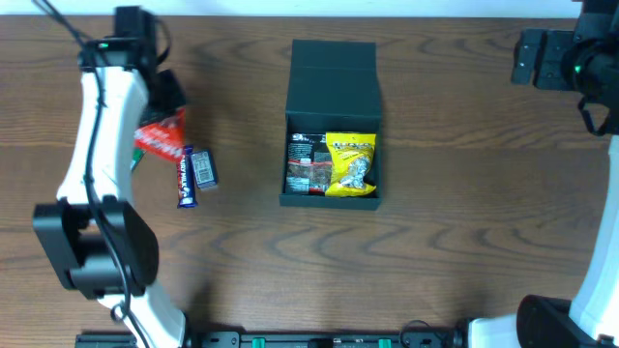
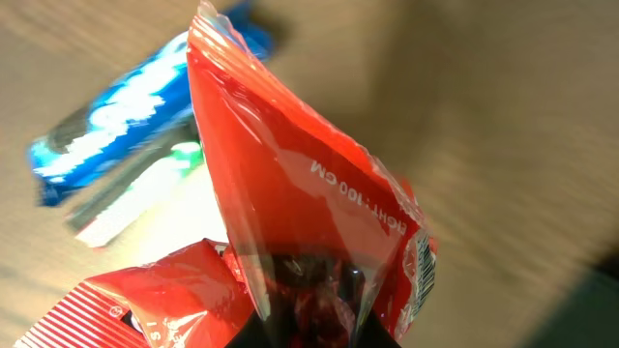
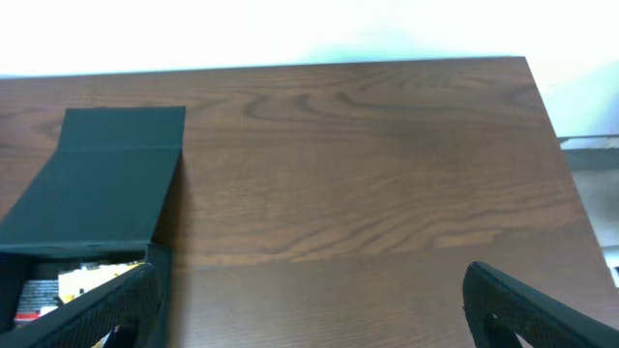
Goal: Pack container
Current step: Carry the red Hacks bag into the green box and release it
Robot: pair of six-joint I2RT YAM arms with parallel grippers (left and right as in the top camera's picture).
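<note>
"Where's the container, and how does it lie?"

"Mid-table. One container (image 1: 332, 77), long axis running left to right, lid laid open at the far side."

"What's packed?"

"Two: a dark packet (image 1: 308, 162) and a yellow packet (image 1: 350, 162), side by side. One blue bar (image 1: 187, 179) lies well to its left."

"Your grippers?"

"My left gripper (image 2: 308, 314) pinches one red packet (image 2: 300, 193). My right gripper (image 3: 309, 280) is spread wide above the table (image 3: 387, 193)."

Two packets (image 1: 351, 162) side by side in the container (image 1: 334, 72) — bar (image 1: 196, 176), pouch (image 1: 160, 135) well left
</note>
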